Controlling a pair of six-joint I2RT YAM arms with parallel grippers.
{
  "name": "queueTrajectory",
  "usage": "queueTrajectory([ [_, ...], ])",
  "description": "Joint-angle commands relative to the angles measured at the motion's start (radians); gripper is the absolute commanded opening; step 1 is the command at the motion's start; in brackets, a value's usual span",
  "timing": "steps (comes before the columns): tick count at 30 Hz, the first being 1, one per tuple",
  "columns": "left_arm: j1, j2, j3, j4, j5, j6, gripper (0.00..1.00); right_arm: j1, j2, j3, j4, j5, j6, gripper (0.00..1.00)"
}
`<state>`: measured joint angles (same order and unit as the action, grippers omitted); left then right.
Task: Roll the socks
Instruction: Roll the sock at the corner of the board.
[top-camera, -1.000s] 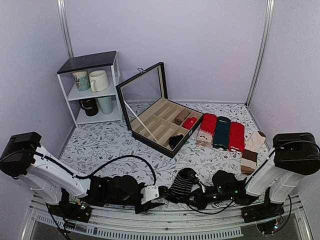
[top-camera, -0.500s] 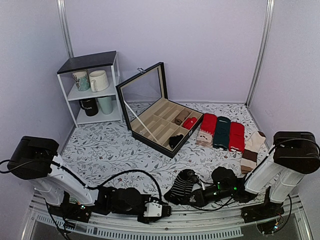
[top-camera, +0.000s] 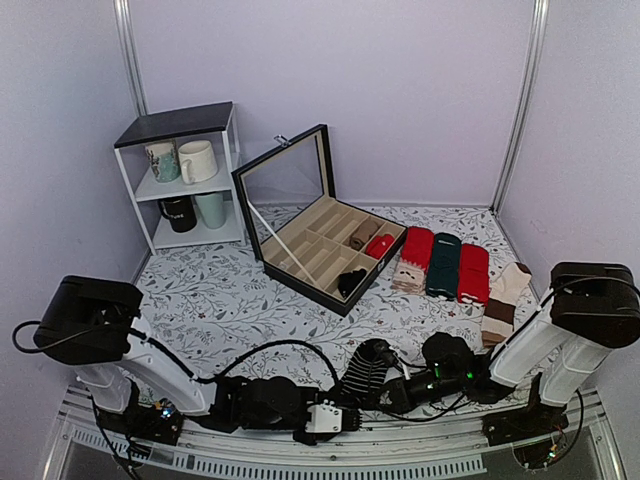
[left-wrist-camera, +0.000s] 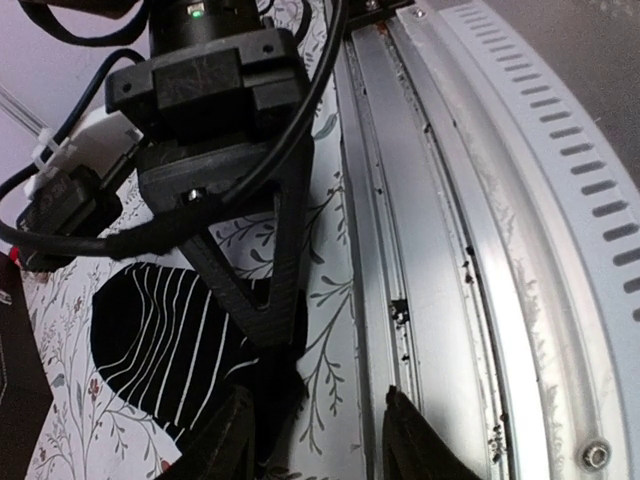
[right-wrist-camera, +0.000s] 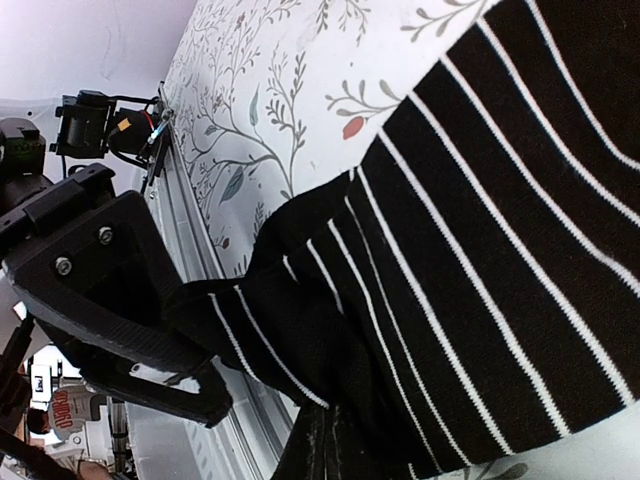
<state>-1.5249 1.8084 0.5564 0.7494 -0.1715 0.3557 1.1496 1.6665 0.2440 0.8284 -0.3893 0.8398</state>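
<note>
A black sock with white stripes (top-camera: 363, 372) lies at the near edge of the flowered table. It fills the right wrist view (right-wrist-camera: 500, 230) and shows at lower left in the left wrist view (left-wrist-camera: 150, 340). My right gripper (top-camera: 388, 386) is shut on a folded end of it, with both fingers pressed together low in the right wrist view (right-wrist-camera: 340, 450). My left gripper (top-camera: 336, 417) is open, its fingertips (left-wrist-camera: 225, 440) spread over the table edge beside the sock's end. It holds nothing and lies just left of the right gripper.
A metal rail (left-wrist-camera: 480, 250) runs along the near edge under the left gripper. An open compartment box (top-camera: 320, 250) holds rolled socks. Red (top-camera: 417, 245), green (top-camera: 444, 262), red (top-camera: 473, 272) and beige-brown (top-camera: 503, 295) socks lie at the right. A shelf (top-camera: 180, 125) with mugs stands at the back left.
My left gripper pulled away from the sock toward the near rail, then slid right along the edge. The right gripper and sock barely moved.
</note>
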Motion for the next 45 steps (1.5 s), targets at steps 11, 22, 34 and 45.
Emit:
queueTrajectory([
  [11,0.028,0.034,0.032,0.0,-0.064,-0.03,0.45,0.002,0.053,-0.02,-0.273,-0.015,-0.002,0.02],
  [22,0.041,0.077,0.081,-0.106,-0.06,-0.092,0.44,0.002,0.044,-0.019,-0.275,-0.02,-0.005,0.02],
  [34,0.061,0.093,0.119,-0.246,-0.035,-0.171,0.12,0.001,0.008,-0.025,-0.278,-0.023,-0.011,0.02],
  [45,0.113,0.037,0.124,-0.406,0.141,-0.304,0.0,0.001,-0.24,-0.052,-0.315,0.085,-0.127,0.15],
])
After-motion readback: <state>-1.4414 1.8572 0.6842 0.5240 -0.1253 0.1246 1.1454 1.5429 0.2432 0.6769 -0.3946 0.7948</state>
